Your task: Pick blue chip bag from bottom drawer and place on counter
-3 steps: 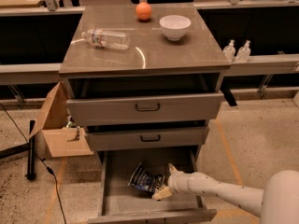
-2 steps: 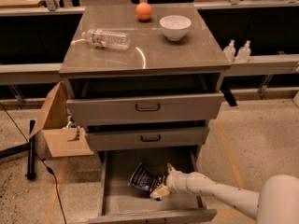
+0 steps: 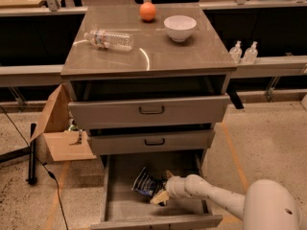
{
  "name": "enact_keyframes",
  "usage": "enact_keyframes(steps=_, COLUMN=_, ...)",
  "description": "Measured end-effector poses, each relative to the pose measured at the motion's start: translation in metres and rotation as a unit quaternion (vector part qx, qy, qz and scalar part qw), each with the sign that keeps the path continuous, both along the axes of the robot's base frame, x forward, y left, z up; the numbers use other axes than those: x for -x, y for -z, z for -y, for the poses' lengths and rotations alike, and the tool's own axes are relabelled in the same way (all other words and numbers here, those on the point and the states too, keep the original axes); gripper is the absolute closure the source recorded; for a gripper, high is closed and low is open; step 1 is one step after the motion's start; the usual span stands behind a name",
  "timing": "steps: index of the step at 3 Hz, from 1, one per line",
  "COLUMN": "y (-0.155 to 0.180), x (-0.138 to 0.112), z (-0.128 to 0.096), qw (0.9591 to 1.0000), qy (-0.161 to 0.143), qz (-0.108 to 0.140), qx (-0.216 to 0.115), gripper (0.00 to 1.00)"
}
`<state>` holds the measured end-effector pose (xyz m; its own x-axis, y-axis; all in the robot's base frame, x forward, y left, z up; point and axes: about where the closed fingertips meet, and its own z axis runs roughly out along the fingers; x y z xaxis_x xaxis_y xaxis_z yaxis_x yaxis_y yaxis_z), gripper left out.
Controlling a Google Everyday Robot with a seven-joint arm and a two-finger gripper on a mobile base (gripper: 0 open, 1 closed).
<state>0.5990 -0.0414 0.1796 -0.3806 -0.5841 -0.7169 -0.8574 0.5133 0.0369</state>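
the jaws stand apart, with the right edge of the blue chip bag point(image 3: 145, 182) between them, not visibly pinched. the gripper point(image 3: 164, 186) sits low inside the open bottom drawer point(image 3: 120, 200), right of middle. its white arm point(image 3: 216, 199) reaches in from the front right corner. the bag lies on the drawer floor near the middle. on the counter point(image 3: 158, 56) above are a water bottle point(image 3: 109, 39) by the left edge, an orange point(image 3: 147, 11) at the back edge and a white bowl point(image 3: 180, 28) just beside it.
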Motion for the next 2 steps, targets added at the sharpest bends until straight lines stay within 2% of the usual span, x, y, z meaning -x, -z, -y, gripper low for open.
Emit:
enact_keyframes(steps=1, y=0.031, x=-0.009, z=-0.016, qw=0.9997, qy=-0.016, qz=-0.016, qx=-0.003, gripper=0.02)
enact_keyframes(steps=2, y=0.046, x=-0.012, z=-0.026, qw=0.9993, qy=-0.029, qz=-0.023, qx=-0.007, gripper=0.23)
